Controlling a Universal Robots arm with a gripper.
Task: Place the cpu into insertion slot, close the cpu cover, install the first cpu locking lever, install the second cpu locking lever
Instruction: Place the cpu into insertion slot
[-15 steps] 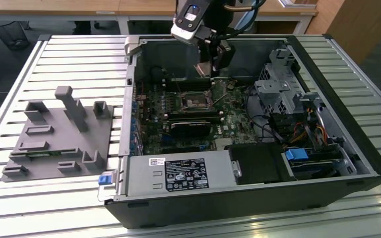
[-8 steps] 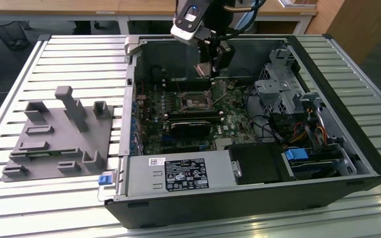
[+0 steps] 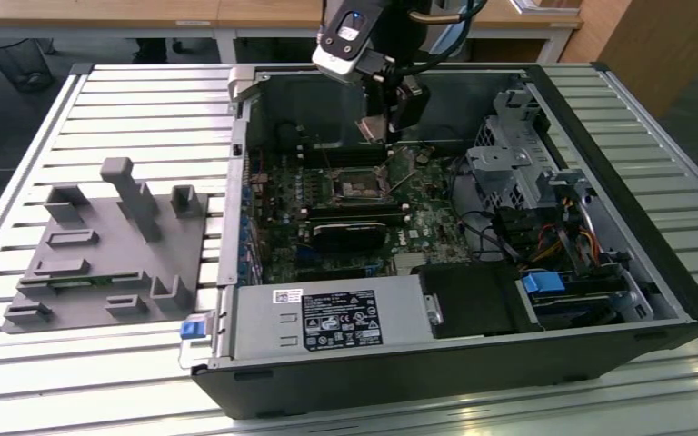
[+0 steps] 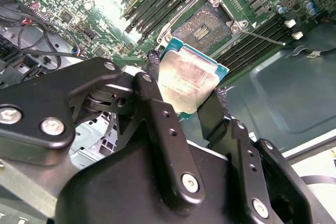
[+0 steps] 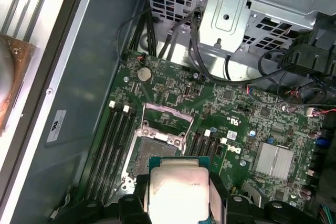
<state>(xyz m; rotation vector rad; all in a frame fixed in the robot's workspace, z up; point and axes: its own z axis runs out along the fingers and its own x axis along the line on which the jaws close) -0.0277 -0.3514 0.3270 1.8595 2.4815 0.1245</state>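
Note:
My gripper [image 3: 374,134] hangs inside the open computer case, above the green motherboard [image 3: 324,195]. It is shut on the cpu [image 4: 186,80], a thin square chip with a silvery top, held by two opposite edges between the black fingers [image 4: 152,85]. In the first wrist view the cpu [image 5: 177,187] sits just short of the insertion slot [image 5: 152,153], clear of the board. The insertion slot [image 4: 206,24] lies open with its dark centre showing. The cpu cover [image 5: 164,123] stands swung up at one side of the slot. A thin locking lever [image 4: 262,38] sticks out beside the slot.
Long black memory slots [image 5: 113,140] flank the socket. A black memory module [image 3: 349,234] sits nearer the power supply [image 3: 324,320]. A metal drive cage with cables [image 3: 513,173] fills the exterior view's right. A grey fixture [image 3: 106,245] lies on the slatted table outside the case.

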